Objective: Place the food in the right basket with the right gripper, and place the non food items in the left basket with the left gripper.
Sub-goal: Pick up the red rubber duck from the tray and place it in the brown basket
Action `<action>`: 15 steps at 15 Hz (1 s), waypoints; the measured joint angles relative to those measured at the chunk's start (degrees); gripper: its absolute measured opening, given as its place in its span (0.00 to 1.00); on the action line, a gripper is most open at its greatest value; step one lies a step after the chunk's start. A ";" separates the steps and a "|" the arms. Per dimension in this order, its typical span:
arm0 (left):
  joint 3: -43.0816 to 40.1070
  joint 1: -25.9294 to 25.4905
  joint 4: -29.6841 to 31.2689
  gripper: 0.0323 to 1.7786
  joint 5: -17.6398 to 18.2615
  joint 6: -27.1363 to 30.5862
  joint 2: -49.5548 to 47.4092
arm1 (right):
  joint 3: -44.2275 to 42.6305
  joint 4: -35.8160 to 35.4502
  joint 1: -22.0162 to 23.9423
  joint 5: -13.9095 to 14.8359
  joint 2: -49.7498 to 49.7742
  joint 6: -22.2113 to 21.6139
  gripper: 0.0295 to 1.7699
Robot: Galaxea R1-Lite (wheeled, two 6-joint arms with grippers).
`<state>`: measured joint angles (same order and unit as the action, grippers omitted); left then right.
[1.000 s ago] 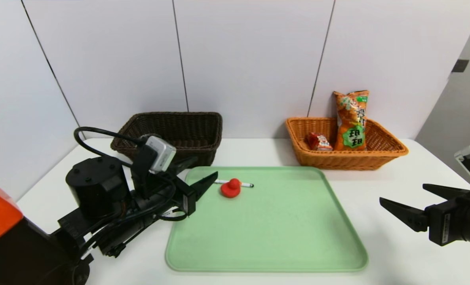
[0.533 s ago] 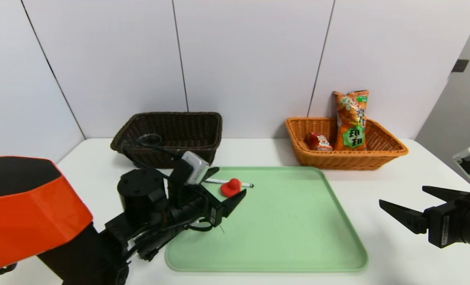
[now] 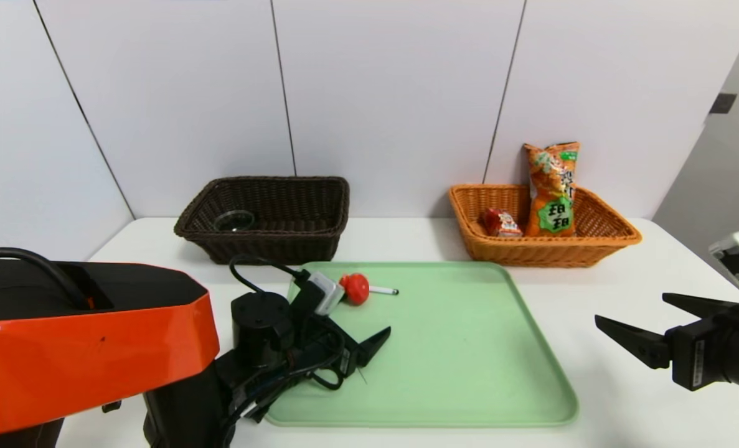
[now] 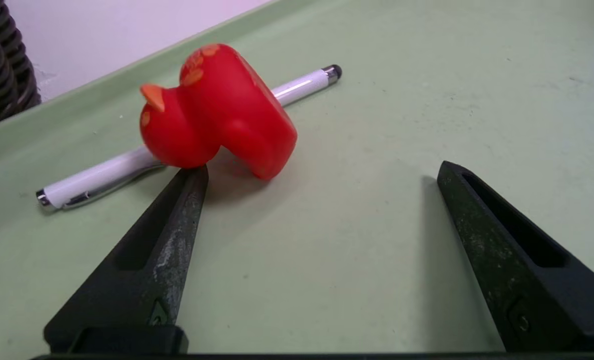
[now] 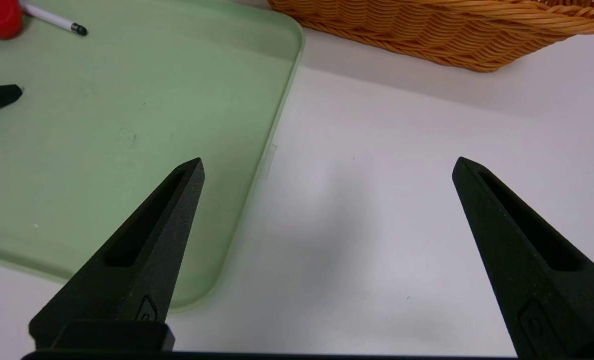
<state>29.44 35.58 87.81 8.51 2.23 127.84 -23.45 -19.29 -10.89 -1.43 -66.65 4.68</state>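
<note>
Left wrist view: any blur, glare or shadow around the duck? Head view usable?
Left wrist view: red duck sharp, soft shadow beneath it, a glare streak along the white pen; near fingers slightly soft. Head view: even light, the orange arm cover blocks the lower left corner.

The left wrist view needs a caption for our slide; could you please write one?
Open left claw low over the green tray, facing a red duck resting against a white pen.

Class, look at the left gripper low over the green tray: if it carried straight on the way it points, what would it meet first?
Most likely the red duck. The left gripper is open, and one fingertip already looks close to the duck's underside. The pen lies just behind it. Depth is hard to judge.
</note>
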 joint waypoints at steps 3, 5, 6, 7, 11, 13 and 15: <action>1.06 -1.30 -0.02 0.92 0.00 0.00 1.49 | 0.20 -0.02 0.00 -0.02 -0.22 0.00 0.97; 1.21 -1.85 -0.16 0.93 0.13 0.02 1.67 | 0.30 -0.02 0.00 -0.06 -0.33 0.00 0.97; 1.18 -2.24 -0.35 0.93 0.24 0.07 1.46 | 0.33 -0.02 0.00 -0.05 -0.39 0.02 0.97; 0.96 -2.45 -0.62 0.94 0.30 -0.02 0.88 | 0.33 -0.02 -0.02 -0.02 -0.46 0.02 0.97; 0.90 -2.65 -1.45 0.94 0.41 0.07 -2.16 | 1.13 -0.02 -0.57 0.02 -0.63 0.11 0.97; 1.48 -2.60 -1.18 0.94 0.28 0.13 -2.99 | 1.40 -0.02 -0.82 0.06 -0.61 0.16 0.97; 2.58 -2.46 -0.90 0.95 -1.01 0.16 -3.89 | 1.52 0.00 -0.93 0.05 -0.59 0.35 0.97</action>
<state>32.02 33.12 86.91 7.50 2.39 123.95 -21.93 -19.29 -11.81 -1.38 -67.23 5.03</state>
